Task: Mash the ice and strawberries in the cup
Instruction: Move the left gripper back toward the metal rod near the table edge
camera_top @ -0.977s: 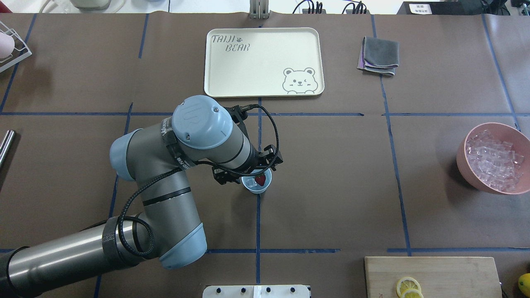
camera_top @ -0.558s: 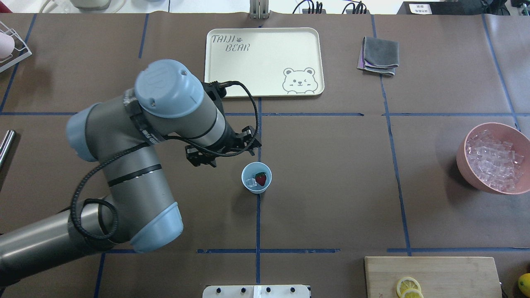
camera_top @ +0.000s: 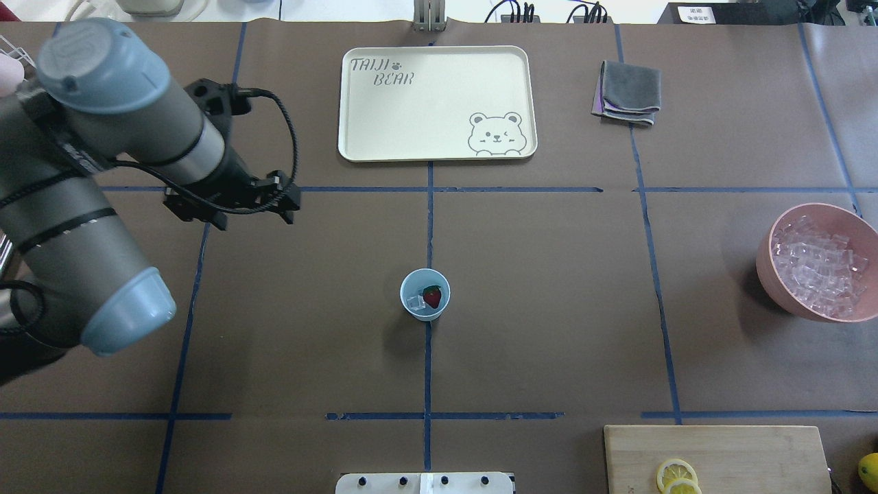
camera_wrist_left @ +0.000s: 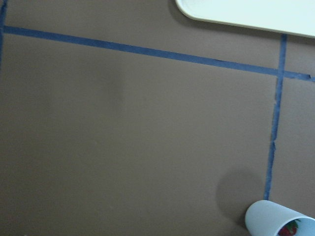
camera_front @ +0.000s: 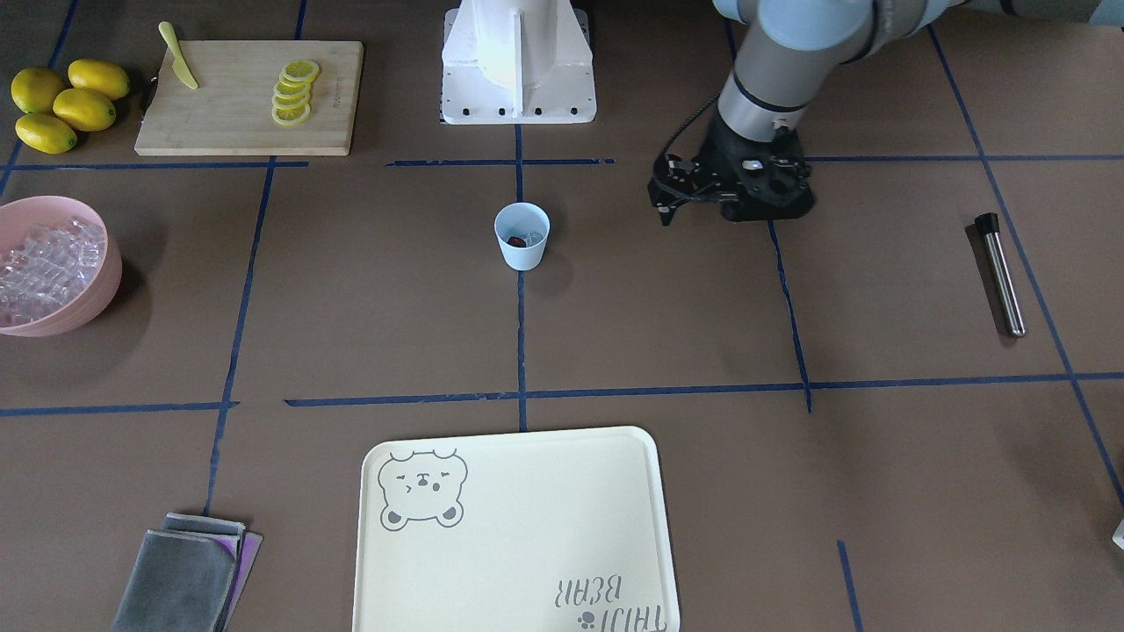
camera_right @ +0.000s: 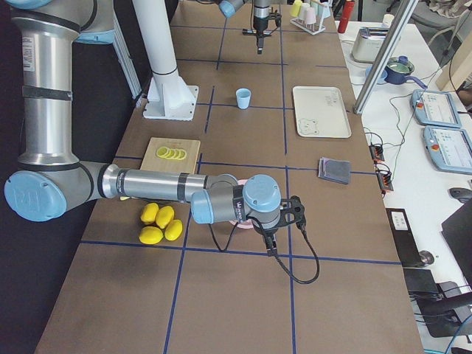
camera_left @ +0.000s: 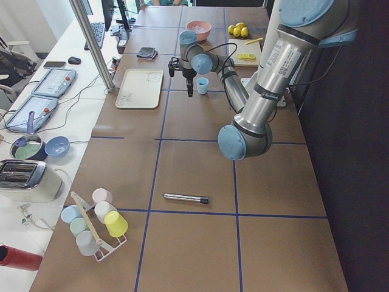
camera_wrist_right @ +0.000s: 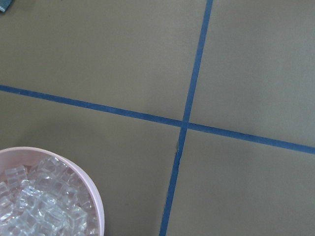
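Observation:
The pale blue cup [camera_top: 425,312] stands upright at the table's middle, on a blue tape line. Inside it lie a red strawberry [camera_top: 432,296] and a clear ice cube [camera_top: 415,302]. The front view shows the cup [camera_front: 522,250] and the berry [camera_front: 516,240] too, and the cup's rim [camera_wrist_left: 275,219] sits at the left wrist view's bottom right. My left gripper [camera_top: 255,218] hangs well to the left of the cup and farther back, open and holding nothing. My right gripper [camera_right: 269,243] shows only in the right side view, beside the pink bowl; it is open and holding nothing.
A pink bowl [camera_top: 763,261] full of ice cubes sits at the right edge. A cream tray [camera_top: 439,103] and a folded grey cloth [camera_top: 627,92] lie at the back. A metal rod [camera_front: 1001,272] lies at the left end. A cutting board [camera_front: 228,114] holds lemon slices, with whole lemons [camera_front: 61,105] beside it.
My left arm has swung away from above the cup, moving left and toward the back. The cup, strawberry and ice have stayed in place.

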